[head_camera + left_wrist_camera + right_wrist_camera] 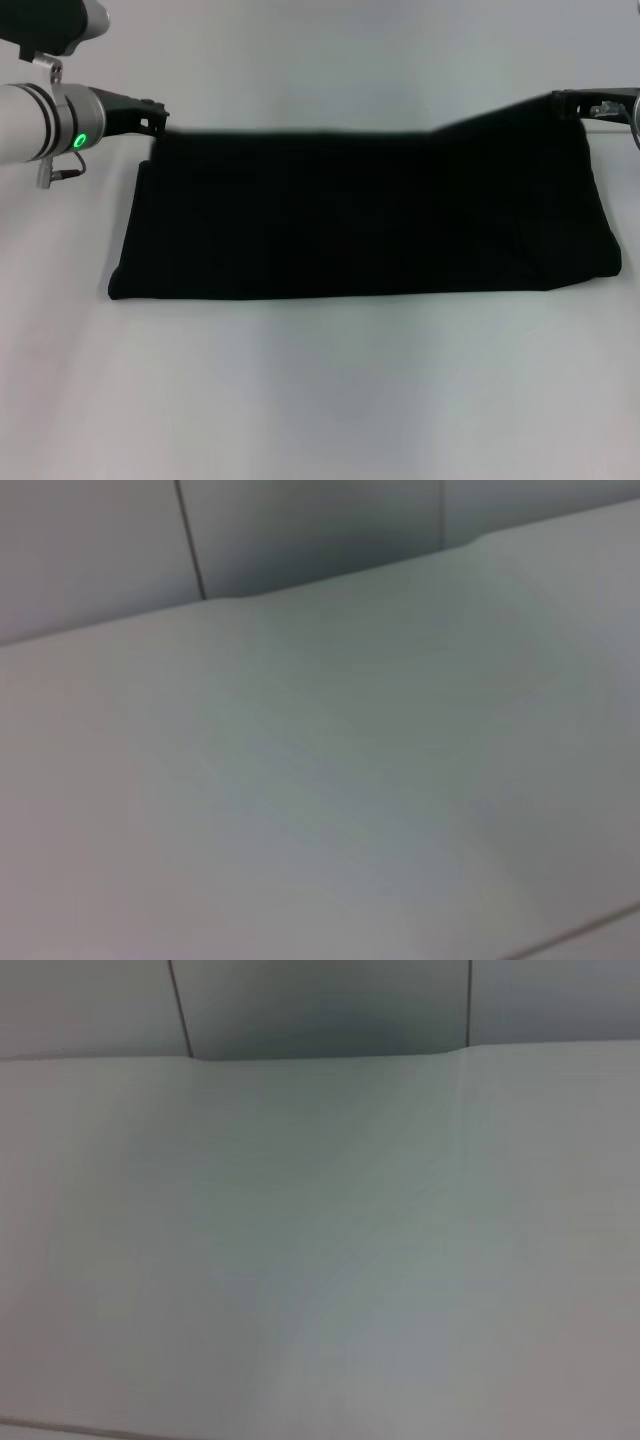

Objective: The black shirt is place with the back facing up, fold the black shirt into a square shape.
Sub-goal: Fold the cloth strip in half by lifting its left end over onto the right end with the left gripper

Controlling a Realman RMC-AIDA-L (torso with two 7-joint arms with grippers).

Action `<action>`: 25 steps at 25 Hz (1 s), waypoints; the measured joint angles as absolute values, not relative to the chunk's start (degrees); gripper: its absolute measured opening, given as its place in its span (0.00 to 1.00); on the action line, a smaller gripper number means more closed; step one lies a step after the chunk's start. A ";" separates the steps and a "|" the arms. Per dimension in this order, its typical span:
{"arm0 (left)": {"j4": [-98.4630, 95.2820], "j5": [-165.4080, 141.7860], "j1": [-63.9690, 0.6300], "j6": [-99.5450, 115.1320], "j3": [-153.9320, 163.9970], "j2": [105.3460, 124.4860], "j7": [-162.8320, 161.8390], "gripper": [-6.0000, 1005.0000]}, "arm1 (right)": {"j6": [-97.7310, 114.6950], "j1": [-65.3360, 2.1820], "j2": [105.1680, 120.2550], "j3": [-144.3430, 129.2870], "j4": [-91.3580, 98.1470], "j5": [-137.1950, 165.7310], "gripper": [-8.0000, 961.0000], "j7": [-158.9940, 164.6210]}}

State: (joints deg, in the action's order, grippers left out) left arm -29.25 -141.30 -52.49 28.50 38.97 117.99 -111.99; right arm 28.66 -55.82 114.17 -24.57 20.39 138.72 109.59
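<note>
Only the head view gives me the work: one black shirt (365, 215) lies folded into a wide band across the middle of the white desk (320, 400). Two tools: left tool (152, 117) at the shirt's upper-left corner, right tool (572, 101) at its upper-right corner, where the fabric rises. Can't tell either tool's state. Both wrist views show only bare desk (320, 780) and wall.

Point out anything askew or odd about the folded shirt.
The black shirt lies as a wide band, but its far right corner is pulled up toward the right claw, so the far edge slants. The left claw sits at the far left corner.
</note>
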 joint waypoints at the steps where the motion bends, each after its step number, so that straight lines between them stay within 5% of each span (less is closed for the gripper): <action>1: -29.20 -141.29 -52.50 27.03 38.98 118.32 -112.02 0.03 | 28.67 -55.81 114.20 -24.64 20.39 138.74 0.08 109.59; 5: -27.70 -141.31 -52.50 22.56 38.96 119.05 -111.94 0.08 | 28.19 -55.28 114.28 -24.83 20.98 138.73 0.15 109.84; 13: -27.44 -140.43 -51.77 20.67 37.81 119.34 -114.55 0.42 | 33.90 -53.79 113.66 -24.50 23.20 137.95 0.43 110.36; 22: -46.28 -140.42 -44.49 65.44 37.91 117.45 -125.16 0.66 | 63.34 -46.73 112.06 -24.83 29.30 127.33 0.80 108.95; 25: -50.36 -140.32 -42.41 76.99 37.78 117.32 -126.82 0.72 | 70.99 -44.03 112.05 -24.89 29.83 123.82 0.84 106.16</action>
